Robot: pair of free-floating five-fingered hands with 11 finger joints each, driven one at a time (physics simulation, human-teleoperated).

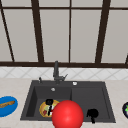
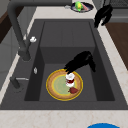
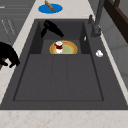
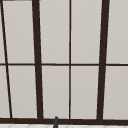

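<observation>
1. The left hand (image 2: pixel 78 61) hangs over the deep basin of the sink (image 2: pixel 67 30), fingers drooping and relaxed toward a small red-and-white cup (image 2: pixel 70 79). It grasps nothing; whether the fingertips touch the cup's rim I cannot tell.
2. The cup stands upright on a yellow-rimmed plate (image 2: pixel 56 86) that lies flat on the basin floor, with a small red piece (image 2: pixel 74 90) beside it on the plate (perhaps food).
3. The right hand (image 2: pixel 103 14) floats idle near the front edge of the sink at the shallow drainer side, fingers hanging loosely curled and holding nothing.
4. A large red ball (image 1: pixel 67 114) looms in the foreground of the front view, covering part of the plate.
5. On the table to the left sits a blue plate (image 1: pixel 7 106) carrying a brown stick-like item; on the right, a dark plate (image 2: pixel 82 6) with green food. The faucet (image 1: pixel 56 71) rises behind the basin.
</observation>
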